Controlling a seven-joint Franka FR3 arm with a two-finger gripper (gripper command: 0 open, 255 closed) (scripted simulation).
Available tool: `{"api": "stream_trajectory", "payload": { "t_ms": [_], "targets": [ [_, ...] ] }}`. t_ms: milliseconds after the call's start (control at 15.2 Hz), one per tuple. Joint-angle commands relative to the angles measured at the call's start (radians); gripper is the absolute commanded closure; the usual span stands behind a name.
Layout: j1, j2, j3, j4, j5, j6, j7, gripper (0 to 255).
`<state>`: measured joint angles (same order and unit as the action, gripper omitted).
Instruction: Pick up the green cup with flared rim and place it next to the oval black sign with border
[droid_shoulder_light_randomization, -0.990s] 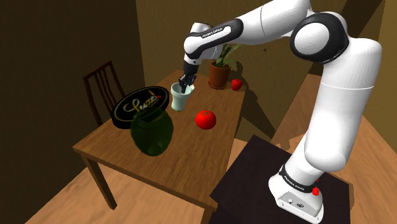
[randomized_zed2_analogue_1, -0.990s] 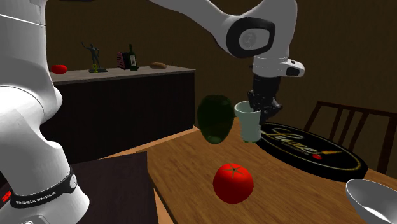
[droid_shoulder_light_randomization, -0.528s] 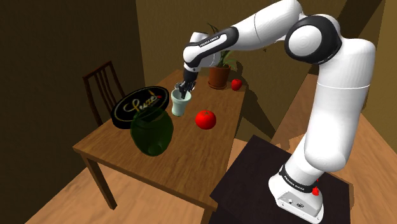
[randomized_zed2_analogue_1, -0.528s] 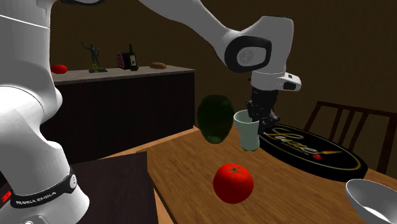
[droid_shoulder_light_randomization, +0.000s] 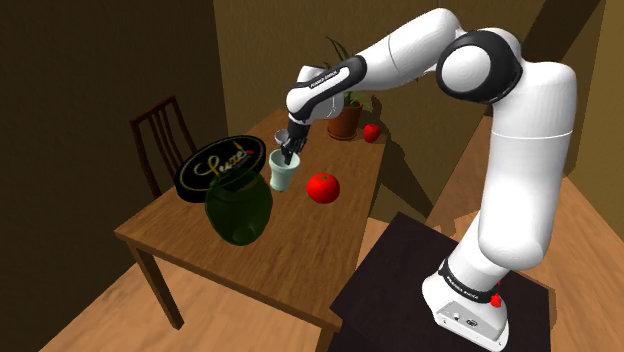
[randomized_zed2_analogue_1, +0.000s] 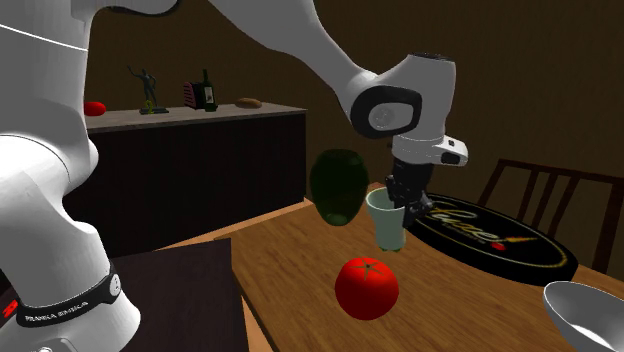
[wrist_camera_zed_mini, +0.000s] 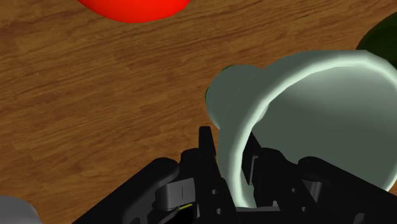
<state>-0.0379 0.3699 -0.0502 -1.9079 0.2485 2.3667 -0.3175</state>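
Note:
A pale green cup with a flared rim (droid_shoulder_light_randomization: 283, 176) stands upright low over the wooden table (droid_shoulder_light_randomization: 300, 245), just beside the oval black sign with a gold border (droid_shoulder_light_randomization: 219, 166). I cannot tell whether its base touches the wood. My gripper (droid_shoulder_light_randomization: 288, 150) comes down from above and is shut on the cup's rim. In the second exterior view the cup (randomized_zed2_analogue_1: 387, 223) hangs under the gripper (randomized_zed2_analogue_1: 405, 200), with the sign (randomized_zed2_analogue_1: 490, 236) close behind. In the wrist view one finger is outside and one inside the cup's rim (wrist_camera_zed_mini: 299, 70), the gripper (wrist_camera_zed_mini: 230, 154) pinching its wall.
A dark green vase (droid_shoulder_light_randomization: 239, 208) stands in front of the sign and a red tomato (droid_shoulder_light_randomization: 323, 187) lies near the cup. A potted plant (droid_shoulder_light_randomization: 346, 115) and a small red fruit (droid_shoulder_light_randomization: 371, 132) sit at the far end. A chair (droid_shoulder_light_randomization: 160, 135) stands behind the table; a silvery bowl (randomized_zed2_analogue_1: 585, 318) lies nearby.
The arm has lowered the cup toward the table, almost straight down. The grip on the rim is unchanged.

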Motion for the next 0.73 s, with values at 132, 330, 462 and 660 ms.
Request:
{"api": "stream_trajectory", "payload": {
  "t_ms": [132, 330, 462, 660],
  "targets": [
    [-0.002, 0.033, 0.005, -0.008, 0.010, 0.042, -0.011, 255],
    [-0.004, 0.059, 0.009, -0.014, 0.019, 0.073, -0.021, 255],
    [-0.004, 0.061, 0.009, -0.014, 0.019, 0.076, -0.022, 255],
    [-0.004, 0.061, 0.009, -0.014, 0.019, 0.076, -0.022, 255]
  ]
}}
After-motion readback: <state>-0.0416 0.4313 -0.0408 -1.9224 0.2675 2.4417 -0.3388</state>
